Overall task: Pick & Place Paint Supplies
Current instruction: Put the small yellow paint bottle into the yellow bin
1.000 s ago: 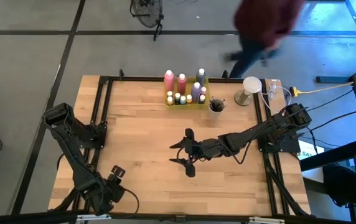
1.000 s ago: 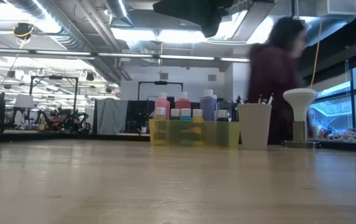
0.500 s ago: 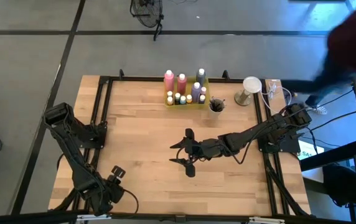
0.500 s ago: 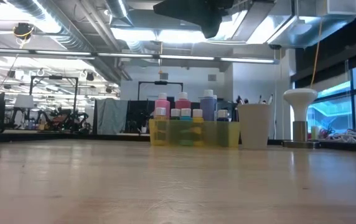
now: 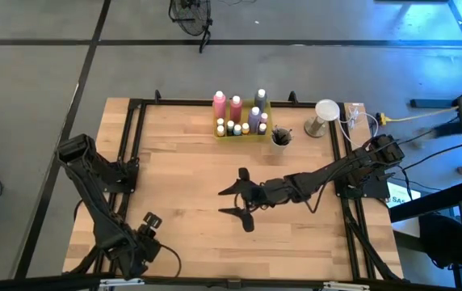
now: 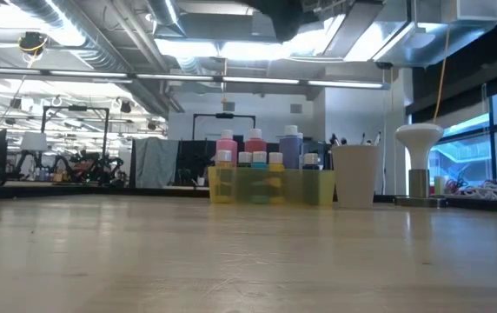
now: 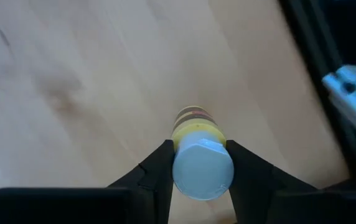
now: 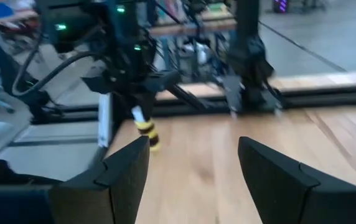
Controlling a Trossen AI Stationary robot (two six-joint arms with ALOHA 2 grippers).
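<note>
My left gripper (image 7: 201,163) stands at the table's near left corner (image 5: 144,236), pointing down, shut on a small yellow paint bottle (image 7: 195,129) with a pale cap. The right wrist view shows that bottle (image 8: 145,132) below the left gripper (image 8: 142,99). My right gripper (image 5: 236,198) hovers open over the middle of the table, its fingers toward the left, holding nothing. More paint bottles, pink and purple among them, stand in a yellow tray (image 5: 257,137) at the far edge. Beside the tray, brushes stick up out of a cup (image 5: 280,138). My left gripper pinches the small bottle at its pale cap (image 7: 203,169) between the two fingers (image 7: 160,168), which come from above and point down. The bottle hangs below them, slightly tilted, its yellow body (image 8: 148,134) downward. Whether its base is clear of the table I cannot tell.
A white mushroom-shaped stand (image 5: 325,114) is at the far right, next to the cup. The dark frame rail (image 5: 134,153) runs along the table's edges, close to my left gripper. Bare wood lies between the two grippers (image 5: 182,186).
A person who stood behind the far right of the table has walked out of view. My right gripper has tipped up slightly; in the low view only a dark part of it shows at the picture's top.
</note>
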